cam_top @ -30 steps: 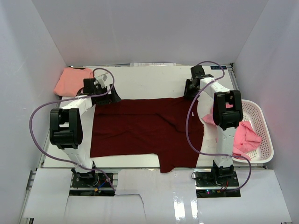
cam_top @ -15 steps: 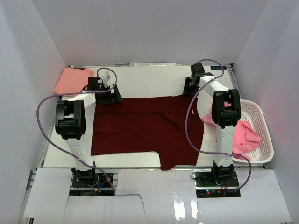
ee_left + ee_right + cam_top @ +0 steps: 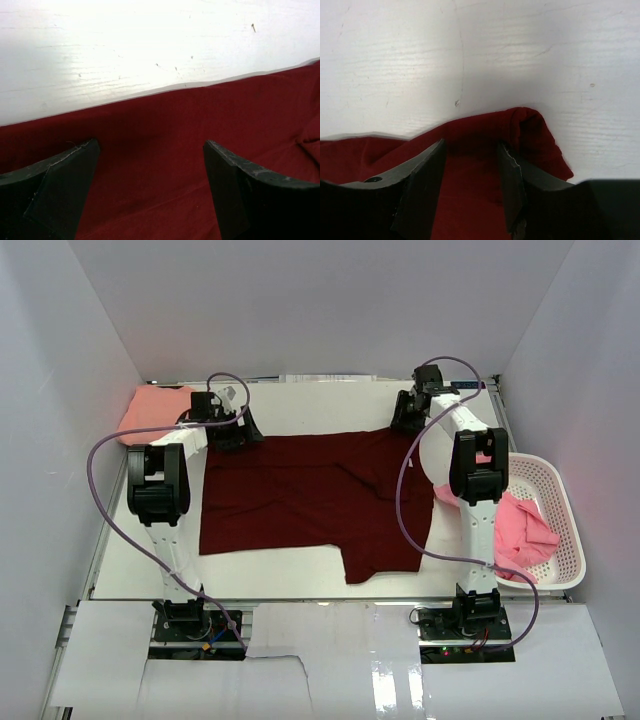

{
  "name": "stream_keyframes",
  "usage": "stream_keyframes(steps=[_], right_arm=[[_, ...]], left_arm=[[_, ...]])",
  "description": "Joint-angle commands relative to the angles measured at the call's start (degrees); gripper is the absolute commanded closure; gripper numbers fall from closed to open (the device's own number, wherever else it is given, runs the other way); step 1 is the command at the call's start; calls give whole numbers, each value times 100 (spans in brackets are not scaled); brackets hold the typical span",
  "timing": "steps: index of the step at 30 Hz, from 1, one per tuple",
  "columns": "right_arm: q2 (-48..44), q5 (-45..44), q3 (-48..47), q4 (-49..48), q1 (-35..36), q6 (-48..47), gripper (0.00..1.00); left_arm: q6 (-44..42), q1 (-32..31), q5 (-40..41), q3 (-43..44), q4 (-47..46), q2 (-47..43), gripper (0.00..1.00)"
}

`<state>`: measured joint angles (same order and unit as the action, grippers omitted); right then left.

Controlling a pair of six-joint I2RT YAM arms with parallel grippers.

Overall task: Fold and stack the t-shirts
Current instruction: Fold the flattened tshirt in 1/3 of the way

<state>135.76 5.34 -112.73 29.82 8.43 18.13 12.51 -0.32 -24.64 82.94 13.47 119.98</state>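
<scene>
Maroon t-shirt [image 3: 300, 500] lies spread mid-desk [image 3: 320, 405], long axis left-right, parallel to the far edge. We judge the neck end faces the right edge, since a sleeve [image 3: 380, 562] sticks out near-right. Left gripper [image 3: 233, 430]: jaws wide over the shirt's far-left corner, nothing held. Right gripper [image 3: 405, 423]: jaws at a narrower gap over the far-right corner, no pinch we can see. Risks:
- That corner is bunched, so folding now would lock in a crease.
- Uneven grabs would skew the shirt.
- The loose sleeve could drag.
</scene>
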Motion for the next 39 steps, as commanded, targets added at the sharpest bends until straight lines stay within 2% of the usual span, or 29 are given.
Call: stream_keyframes(steps=[1,11,18,23,26,32,39], right_arm=[[284,-95,-153,225,-209,68,48],[-559,422,523,-213,-438,-99,42],[-2360,1003,2269,-933,-395,-90,35],[-3239,1293,2870,-961,-272,-292,33],[-3276,1740,3046,-726,-157,-292,32],[-2565,2004,2809,76,396,-653,35],[-2406,2471,3204,-328,493,-477,37]], left_arm=[[41,251,355,-49,472,298,2],[58,357,303,-172,411,34,2],[120,348,-31,-348,156,-273,2],[67,155,3,-138,356,-537,2],[119,-108,-14,257,699,-687,2],[357,-881,-84,1627,1350,-529,2],[1130,-1365,-822,2876,1395,402,2]])
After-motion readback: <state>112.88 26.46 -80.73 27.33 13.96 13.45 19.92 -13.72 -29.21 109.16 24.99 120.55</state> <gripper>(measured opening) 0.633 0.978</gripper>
